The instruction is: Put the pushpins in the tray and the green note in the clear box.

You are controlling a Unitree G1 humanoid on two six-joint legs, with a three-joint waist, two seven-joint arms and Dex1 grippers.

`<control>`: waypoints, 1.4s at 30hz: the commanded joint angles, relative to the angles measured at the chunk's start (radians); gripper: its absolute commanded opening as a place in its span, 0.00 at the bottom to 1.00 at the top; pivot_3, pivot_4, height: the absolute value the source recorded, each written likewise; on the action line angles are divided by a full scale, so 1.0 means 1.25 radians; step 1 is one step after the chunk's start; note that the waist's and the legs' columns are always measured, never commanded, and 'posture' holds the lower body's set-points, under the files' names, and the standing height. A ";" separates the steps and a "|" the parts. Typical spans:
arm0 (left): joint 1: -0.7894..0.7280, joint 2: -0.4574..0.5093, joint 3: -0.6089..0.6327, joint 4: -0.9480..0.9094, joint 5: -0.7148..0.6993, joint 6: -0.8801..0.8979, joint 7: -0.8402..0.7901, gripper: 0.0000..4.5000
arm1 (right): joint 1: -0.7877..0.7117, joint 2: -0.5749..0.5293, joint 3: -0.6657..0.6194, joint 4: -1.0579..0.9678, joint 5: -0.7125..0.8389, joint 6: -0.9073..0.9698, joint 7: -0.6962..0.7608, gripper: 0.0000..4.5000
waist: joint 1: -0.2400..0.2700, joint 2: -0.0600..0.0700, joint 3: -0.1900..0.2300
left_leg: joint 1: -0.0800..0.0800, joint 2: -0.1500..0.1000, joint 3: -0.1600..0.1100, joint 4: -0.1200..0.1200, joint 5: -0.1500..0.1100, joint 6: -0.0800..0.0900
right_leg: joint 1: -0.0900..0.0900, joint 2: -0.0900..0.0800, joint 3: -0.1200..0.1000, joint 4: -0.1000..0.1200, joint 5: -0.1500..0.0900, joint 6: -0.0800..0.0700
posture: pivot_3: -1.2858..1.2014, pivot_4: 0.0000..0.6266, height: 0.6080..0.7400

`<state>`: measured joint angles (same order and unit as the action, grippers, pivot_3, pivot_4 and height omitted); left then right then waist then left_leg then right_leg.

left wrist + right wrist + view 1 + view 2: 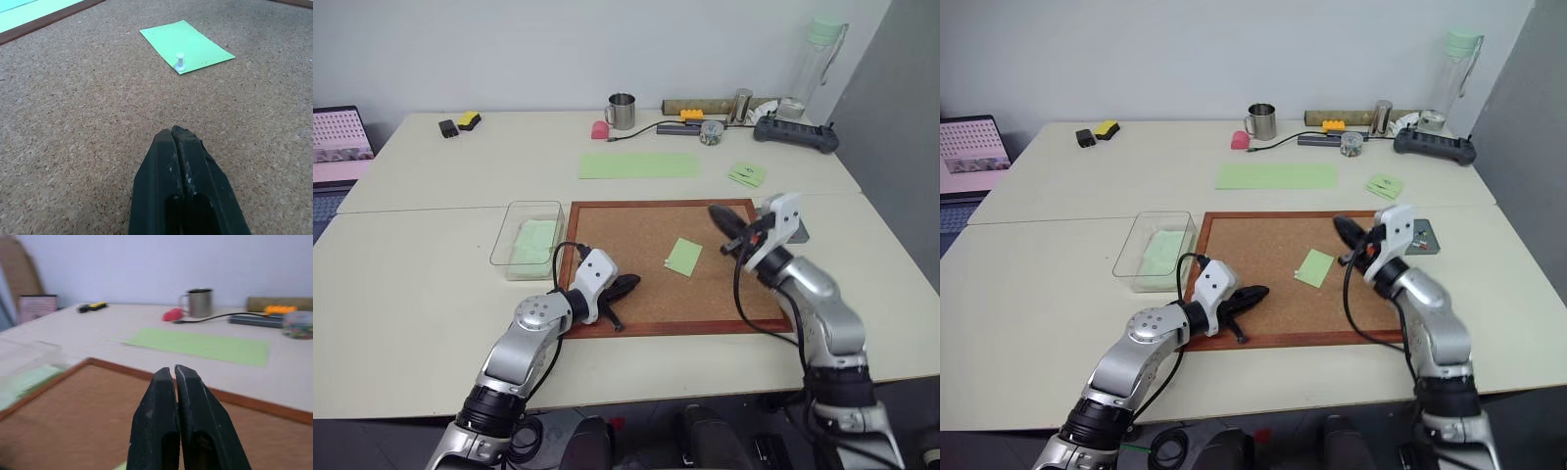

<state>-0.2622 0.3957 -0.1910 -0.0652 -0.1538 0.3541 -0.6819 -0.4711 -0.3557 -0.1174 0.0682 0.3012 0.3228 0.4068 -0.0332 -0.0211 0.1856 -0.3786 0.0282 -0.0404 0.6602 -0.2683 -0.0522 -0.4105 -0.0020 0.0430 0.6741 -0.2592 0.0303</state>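
Observation:
The green note (pixel 683 257) lies on the wood-framed corkboard (pixel 636 235), right of its middle. One pale pushpin (pixel 180 61) stands in the note's near edge. My left gripper (pixel 629 285) is shut and empty, low over the board's near left part, pointing at the note. Raised over the board's right side, my right gripper (pixel 716 213) is also shut, with nothing seen between its fingers (pixel 166 382). The dark-grey tray (pixel 1427 238) sits just off the board's right edge, partly hidden behind my right wrist. The clear box (pixel 527 238) stands left of the board with a pale green sheet inside.
A long pale-green strip (pixel 639 165) and a small green pad (pixel 746 175) lie behind the board. Along the far edge stand a metal mug (pixel 622 111), a power strip (pixel 795 133) with cables, and a bottle (pixel 818 59). A laptop (pixel 337 147) sits at far left.

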 commanded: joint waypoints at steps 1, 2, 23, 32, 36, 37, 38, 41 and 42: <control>0.006 0.011 0.002 0.031 0.017 0.009 0.006 0.00 | -0.062 -0.043 -0.059 0.164 -0.033 -0.047 -0.035 0.00 | 0.000 0.000 0.000 | 0.000 0.000 0.000 0.000 0.000 0.000 | 0.000 0.000 0.000 0.000 0.000 0.000 | 0.52 0.24 1.00; 0.005 0.011 0.002 0.031 0.017 0.009 0.006 0.00 | -0.084 -0.048 -0.074 0.212 -0.026 -0.050 -0.038 0.00 | 0.000 0.000 0.000 | 0.000 0.000 0.000 -0.001 0.000 0.000 | 0.000 0.000 0.000 0.000 0.000 0.000 | 0.52 0.24 1.00; 0.019 0.018 0.014 0.012 0.015 0.019 0.019 0.00 | -0.173 -0.074 -0.121 0.461 -0.019 -0.158 -0.004 0.61 | -0.002 0.000 0.000 | 0.000 0.000 0.001 -0.001 0.000 0.000 | 0.000 0.000 0.001 0.000 0.000 0.000 | 0.52 0.24 1.00; 0.017 0.018 0.013 0.015 0.014 0.018 0.018 0.00 | -0.049 -0.018 0.014 0.159 0.000 -0.133 0.165 0.87 | -0.004 0.001 0.000 | 0.000 0.001 0.000 -0.001 0.000 0.000 | 0.000 0.001 0.001 0.000 0.000 0.000 | 0.52 0.24 1.00; 0.017 0.016 0.016 0.014 0.012 0.020 0.022 0.00 | 0.009 -0.013 0.099 0.058 -0.022 -0.112 0.215 0.87 | -0.003 0.001 0.000 | 0.000 0.001 0.000 -0.001 0.000 0.000 | 0.000 0.000 0.000 0.000 0.000 0.000 | 0.52 0.24 1.00; 0.016 0.015 0.016 0.014 0.010 0.022 0.023 0.00 | 0.022 -0.011 0.125 0.037 -0.027 -0.105 0.229 0.87 | -0.003 0.001 0.000 | 0.000 0.001 0.000 -0.001 0.000 0.000 | 0.000 0.000 0.000 0.000 0.000 0.000 | 0.52 0.24 1.00; 0.017 0.015 0.017 0.012 0.009 0.023 0.023 0.00 | 0.033 -0.007 0.146 0.020 -0.027 -0.095 0.240 0.87 | -0.004 0.001 0.000 | 0.000 0.001 0.000 0.000 0.000 0.000 | 0.000 0.000 0.000 0.000 0.000 0.000 | 0.52 0.24 1.00; 0.018 0.016 0.017 0.010 0.008 0.025 0.021 0.00 | 0.046 0.009 0.178 -0.001 -0.036 -0.082 0.242 0.87 | -0.004 0.001 0.000 | 0.000 0.001 0.000 0.000 0.000 0.000 | 0.000 0.000 0.000 0.000 0.000 0.000 | 0.52 0.24 1.00; 0.018 0.016 0.017 0.009 0.007 0.026 0.021 0.00 | 0.046 0.018 0.187 -0.003 -0.040 -0.079 0.238 0.87 | -0.004 0.001 0.000 | 0.000 0.001 -0.001 -0.001 0.000 0.000 | 0.000 0.001 0.000 0.000 0.000 0.000 | 0.52 0.24 1.00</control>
<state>-0.2541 0.4016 -0.1833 -0.0741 -0.1555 0.3606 -0.6674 -0.4084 -0.3446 0.1023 0.1126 0.2563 0.2216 0.7015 -0.0382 -0.0204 0.1855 -0.3781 0.0293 -0.0411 0.6596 -0.2683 -0.0521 -0.4106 -0.0013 0.0429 0.6747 -0.2594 0.0300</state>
